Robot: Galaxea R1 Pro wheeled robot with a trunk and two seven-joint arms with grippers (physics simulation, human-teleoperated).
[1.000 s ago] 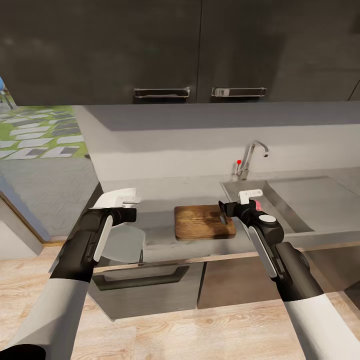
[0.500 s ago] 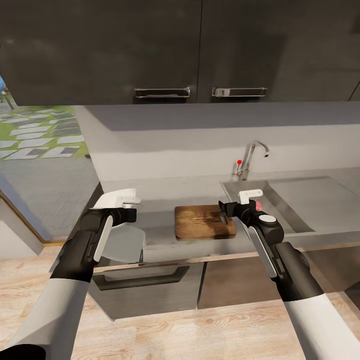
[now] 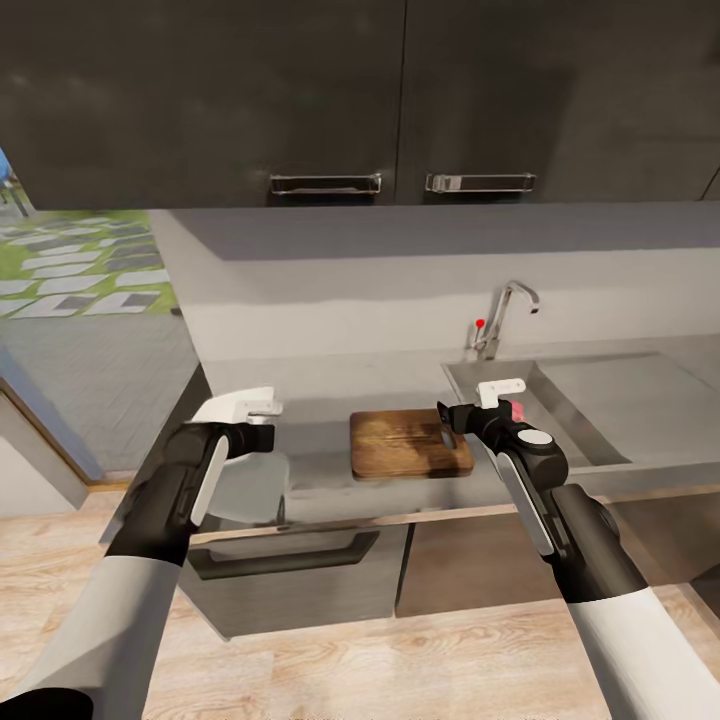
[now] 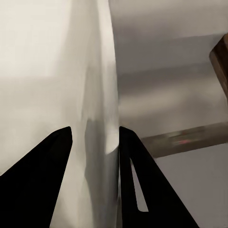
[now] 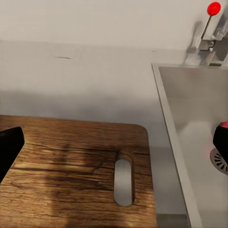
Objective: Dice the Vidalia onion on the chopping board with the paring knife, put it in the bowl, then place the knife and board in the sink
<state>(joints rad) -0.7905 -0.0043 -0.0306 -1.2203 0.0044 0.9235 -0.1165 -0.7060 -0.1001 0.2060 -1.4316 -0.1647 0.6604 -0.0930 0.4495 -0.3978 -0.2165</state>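
left gripper [image 3: 262, 411] grasps bowl [image 3: 232, 404] rim; right gripper [image 3: 447, 416], state unclear, over board [image 3: 408, 444]. keep bowl level, set down left of board.

The head view looks forward and down from above both arms, taking in the table [image 3: 330, 385], the sink [image 3: 560, 400] and the dark wall cabinets [image 3: 400, 100] behind. The right wrist view looks along its fingers from close above the chopping board [image 5: 71, 171], facing the back wall; board, sink edge and tap knob [image 5: 213, 8] also appear from the head. The left wrist view sits very near the white bowl [image 4: 52, 85].
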